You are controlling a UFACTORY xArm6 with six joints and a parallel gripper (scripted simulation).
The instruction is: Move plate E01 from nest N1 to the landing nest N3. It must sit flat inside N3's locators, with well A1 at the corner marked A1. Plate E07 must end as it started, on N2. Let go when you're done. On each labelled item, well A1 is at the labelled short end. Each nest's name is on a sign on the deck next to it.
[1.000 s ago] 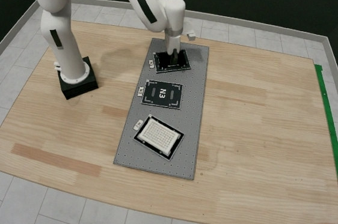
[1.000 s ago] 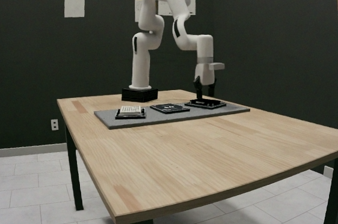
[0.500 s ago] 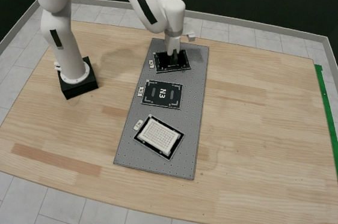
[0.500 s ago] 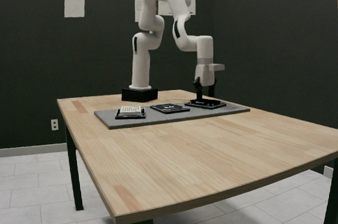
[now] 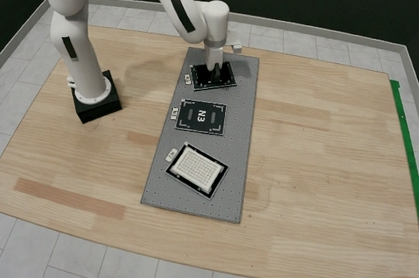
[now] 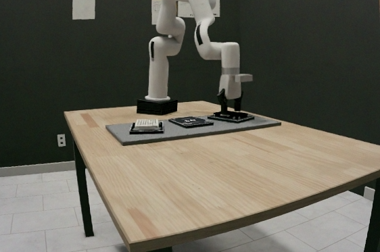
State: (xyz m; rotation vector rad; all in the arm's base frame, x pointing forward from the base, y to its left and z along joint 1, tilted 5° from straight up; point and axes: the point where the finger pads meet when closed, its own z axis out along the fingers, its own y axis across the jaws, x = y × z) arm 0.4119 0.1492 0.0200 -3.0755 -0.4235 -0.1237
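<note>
A dark plate [image 5: 209, 77] lies on the far nest of the grey deck [image 5: 206, 129]; it also shows in the exterior view [image 6: 231, 115]. My gripper [image 5: 216, 74] is open and stands straight down over this plate, with its fingertips [image 6: 230, 109] just above or at the plate's top; I cannot tell if they touch. Nest N3 [image 5: 201, 116] is a black pad with white corner marks in the middle of the deck, with nothing on it. A white well plate [image 5: 197, 169] sits on the near nest, turned at an angle.
Small white signs stand on the deck left of each nest [image 5: 174, 113]. The arm's black base [image 5: 95, 100] stands on the wooden table left of the deck. A green strip [image 5: 406, 140] runs along the table's right edge.
</note>
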